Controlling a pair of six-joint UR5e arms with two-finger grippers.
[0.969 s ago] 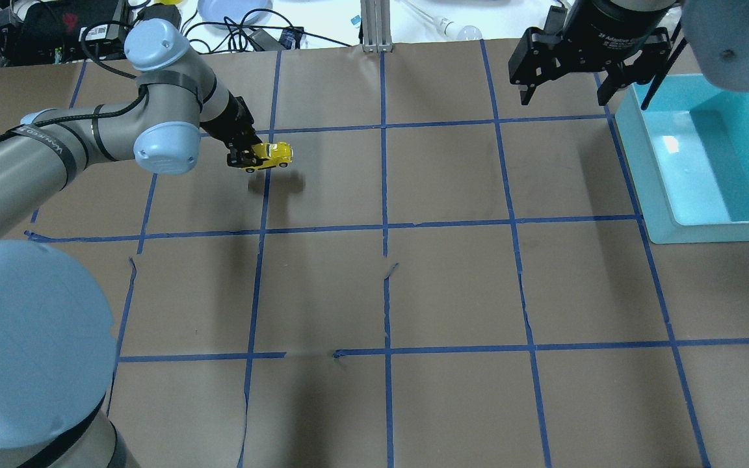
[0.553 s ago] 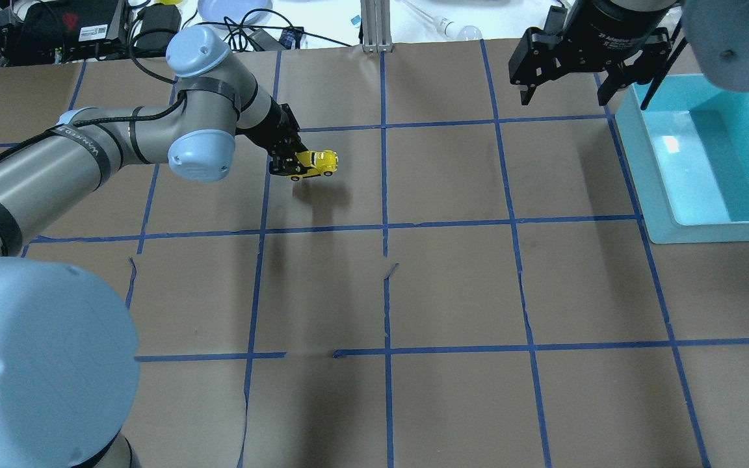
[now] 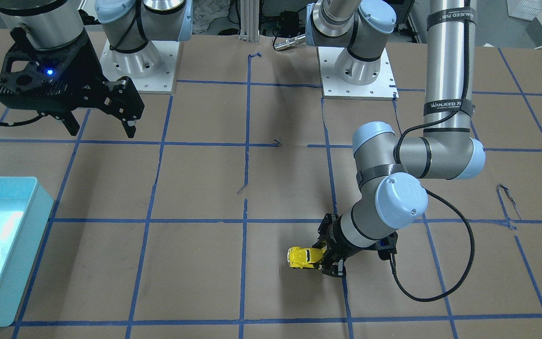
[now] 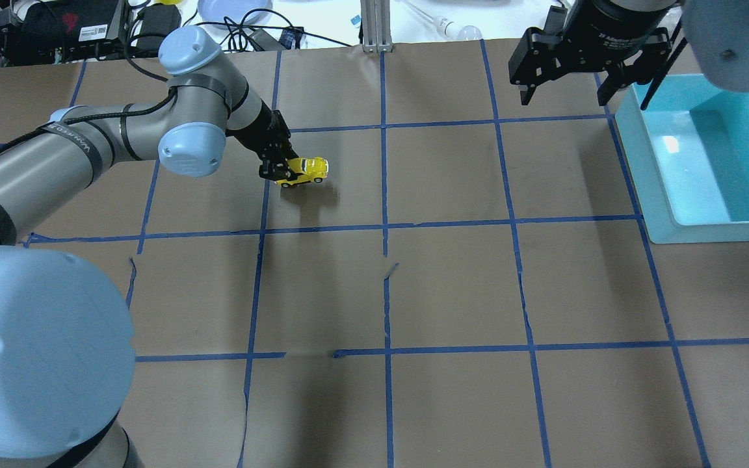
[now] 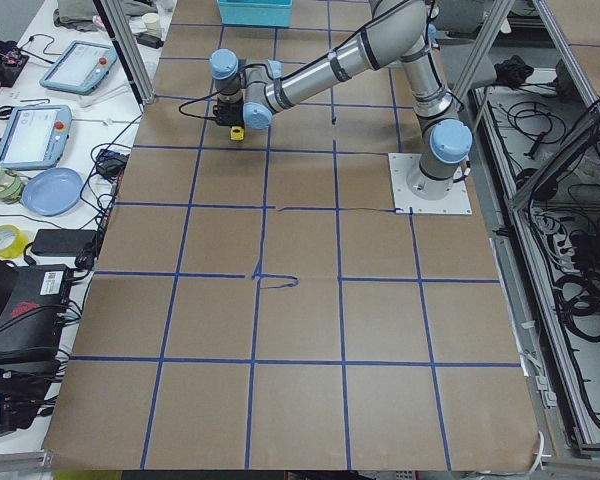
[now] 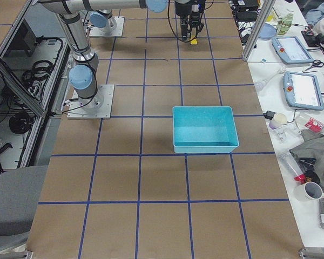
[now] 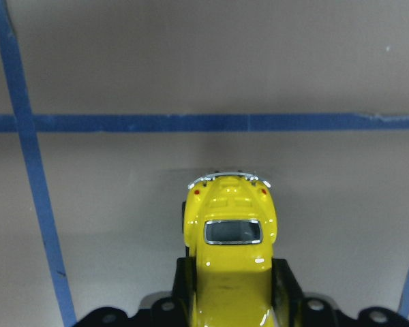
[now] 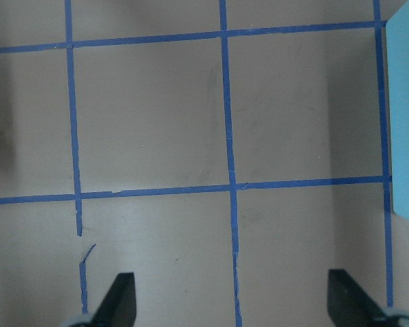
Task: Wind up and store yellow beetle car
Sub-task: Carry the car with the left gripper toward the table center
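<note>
The yellow beetle car (image 4: 307,171) is a small bright yellow toy with dark windows. My left gripper (image 4: 281,171) is shut on it, low over the brown table at the left-centre. The car also shows in the front view (image 3: 303,257) and in the left wrist view (image 7: 232,252), held between the two black fingers (image 7: 284,286) with its wheels at or just above the paper. My right gripper (image 4: 563,91) hangs open and empty at the far right, beside the teal bin (image 4: 638,162). Its fingertips (image 8: 119,296) show wide apart in the right wrist view.
The teal bin (image 3: 26,235) is empty and sits at the table's right edge. Blue tape lines (image 4: 384,227) form a grid on the brown paper. Cables, a blue plate (image 4: 231,10) and gear lie beyond the far edge. The left arm's wrist (image 4: 186,140) is close behind the car.
The left gripper carried the car to the right, then drew back a little to the left and lower toward the table. The right arm has not moved.
</note>
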